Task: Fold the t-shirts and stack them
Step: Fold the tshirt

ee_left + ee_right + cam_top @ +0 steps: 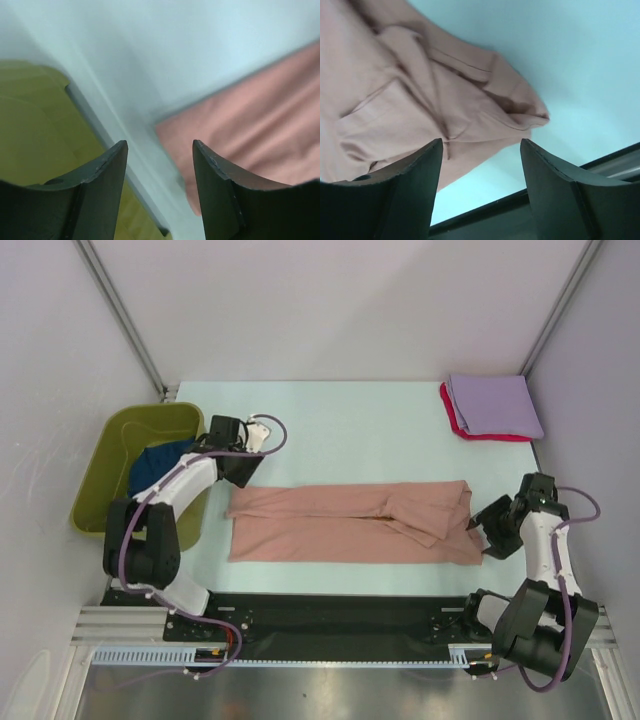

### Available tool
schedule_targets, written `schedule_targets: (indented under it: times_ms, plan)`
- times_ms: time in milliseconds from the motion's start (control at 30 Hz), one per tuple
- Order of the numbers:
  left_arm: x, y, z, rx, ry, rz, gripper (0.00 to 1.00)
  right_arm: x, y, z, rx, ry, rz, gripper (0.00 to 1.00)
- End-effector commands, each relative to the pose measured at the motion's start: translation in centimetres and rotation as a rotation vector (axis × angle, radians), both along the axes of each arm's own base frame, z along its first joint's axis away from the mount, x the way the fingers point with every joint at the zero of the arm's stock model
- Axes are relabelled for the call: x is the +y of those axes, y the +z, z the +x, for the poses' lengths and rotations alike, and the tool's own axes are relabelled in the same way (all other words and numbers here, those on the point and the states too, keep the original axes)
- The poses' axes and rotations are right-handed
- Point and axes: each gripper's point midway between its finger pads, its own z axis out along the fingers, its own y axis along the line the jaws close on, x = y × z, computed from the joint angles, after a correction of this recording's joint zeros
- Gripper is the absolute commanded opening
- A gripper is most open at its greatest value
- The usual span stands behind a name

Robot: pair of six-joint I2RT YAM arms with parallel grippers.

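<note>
Looking down, the top view showed the olive tub (120, 440) at left, holding what seemed a dark blue shirt (155, 462). The left gripper (160, 150) gaped empty above the pale green table (350, 430). The salmon shirt (350, 525) lay mid-frame as a long folded band, rumpled at its right end beside the wide, empty right gripper (481, 147). At upper right, the lavender shirt (495, 405) lay on the red shirt (452, 418).

Long shirt (340, 525) lies across the table's (340, 430) middle, tub (105, 450) at left holds another shirt (148, 468), stacked shirts (495, 405) sit far right.
</note>
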Motion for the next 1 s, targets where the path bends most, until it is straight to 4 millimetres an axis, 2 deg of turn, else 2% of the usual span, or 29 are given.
schedule_targets:
  times_ms: [0,200,267,367,400,500,533,600,633,667,700,733,767,800,900,933,967]
  plan:
    - [2.0,-1.5,1.8,-0.005,0.096,0.049,0.60,0.7,-2.3,-1.3,0.045,-0.130,0.071,0.69]
    - [2.2,-5.7,2.0,0.067,0.063,0.090,0.61,-0.1,-4.0,-1.8,0.072,-0.195,0.039,0.68]
    - [2.1,-6.6,2.0,0.079,0.055,0.093,0.61,-0.3,-4.5,-2.0,0.086,-0.204,0.034,0.67]
    - [1.8,-8.4,0.6,0.133,0.037,0.072,0.58,-0.5,-5.3,-2.0,0.102,-0.218,0.030,0.62]
    - [1.4,-9.1,-0.6,0.167,0.016,0.052,0.47,-0.8,-5.6,-1.9,0.098,-0.226,0.015,0.60]
    - [0.4,-9.5,-2.5,0.206,-0.039,0.000,0.17,-1.0,-6.6,-1.7,0.099,-0.231,0.011,0.45]
    - [0.4,-9.4,-3.5,0.215,-0.051,-0.008,0.11,-1.0,-6.7,-1.6,0.099,-0.228,0.014,0.33]
    - [0.2,-9.5,-4.9,0.240,-0.073,-0.020,0.00,-1.1,-7.2,-1.0,0.090,-0.216,0.015,0.21]
    - [-0.1,-10.0,-6.2,0.268,-0.089,-0.039,0.00,-1.2,-7.2,-0.6,0.082,-0.208,0.015,0.11]
    - [-0.1,-9.7,-6.7,0.267,-0.102,-0.044,0.00,-1.2,-7.3,-0.4,0.077,-0.195,0.015,0.08]
    - [0.0,-10.2,-8.1,0.299,-0.103,-0.046,0.00,-1.3,-7.3,0.5,0.061,-0.184,0.016,0.06]
    - [-0.1,-10.2,-8.7,0.309,-0.113,-0.054,0.00,-1.3,-7.4,0.9,0.059,-0.176,0.015,0.01]
    - [-0.1,-9.8,-9.3,0.308,-0.126,-0.053,0.00,-1.3,-7.3,1.5,0.049,-0.160,0.016,0.00]
    - [0.1,-10.2,-10.5,0.332,-0.132,-0.055,0.00,-1.2,-7.2,3.0,0.026,-0.134,0.020,0.00]
    - [-0.2,-9.5,-12.7,0.349,-0.177,-0.076,0.00,-0.5,-6.8,5.9,-0.004,-0.055,0.006,0.00]
    - [-0.2,-9.3,-13.1,0.351,-0.188,-0.079,0.00,-0.5,-6.3,7.9,-0.021,-0.032,-0.004,0.00]
    - [-0.3,-9.2,-14.0,0.369,-0.210,-0.085,0.01,-0.3,-6.3,8.9,-0.028,-0.007,-0.017,0.00]
